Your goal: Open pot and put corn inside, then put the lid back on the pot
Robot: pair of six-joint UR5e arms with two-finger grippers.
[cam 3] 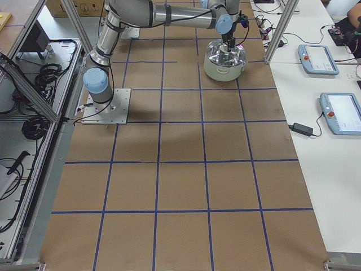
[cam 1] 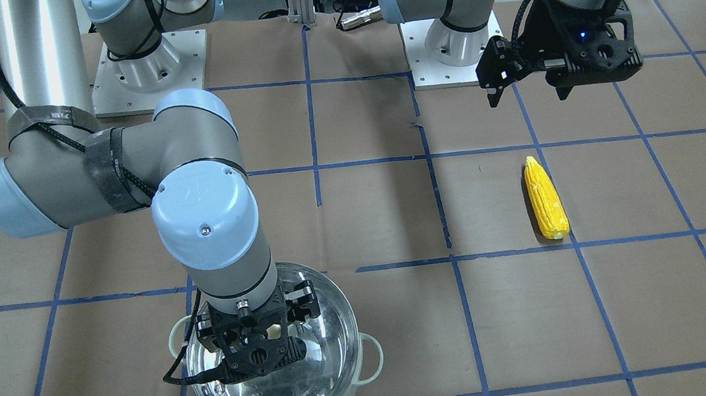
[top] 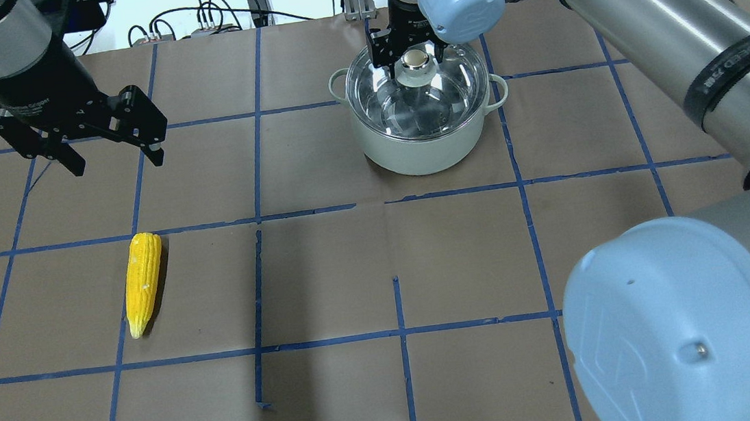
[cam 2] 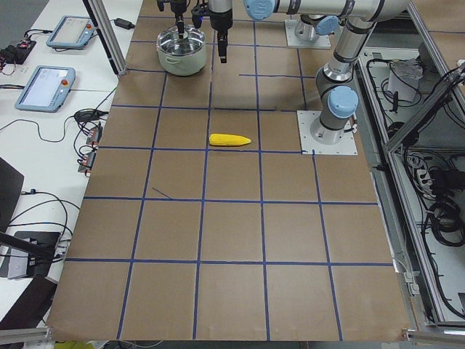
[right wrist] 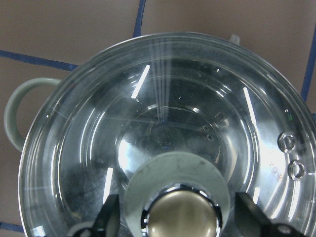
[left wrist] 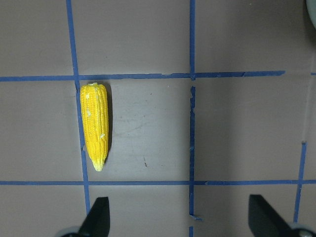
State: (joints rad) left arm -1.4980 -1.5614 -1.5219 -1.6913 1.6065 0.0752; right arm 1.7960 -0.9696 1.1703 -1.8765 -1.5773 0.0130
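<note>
We judge the opening step to be in hand. The domed clear glass lid sits on the round steel pot with a pale greenish wall and loop handles, directly beneath the right pincer. Its fingers are spread to either side of the lid's metal knob, with a gap on each side, so nothing is gripped yet. The next move, in our judgement, calls for this pincer to press squarely onto the knob and lift straight up, clear of the rim. The left pincer hangs spread and empty above the brown paper-covered tabletop. The bright yellow ear of corn lies flat ahead of and below it, in line with one finger rather than centred between the two, and well apart from the pot. Only the right wrist view shows the gaps beside the knob; in the front-facing view the wrist hides the knob. The left wrist view shows the corn's tapered end pointing back toward the pincer. The overhead view shows both pincers, pot and corn together. The exterior right view shows no corn.
</note>
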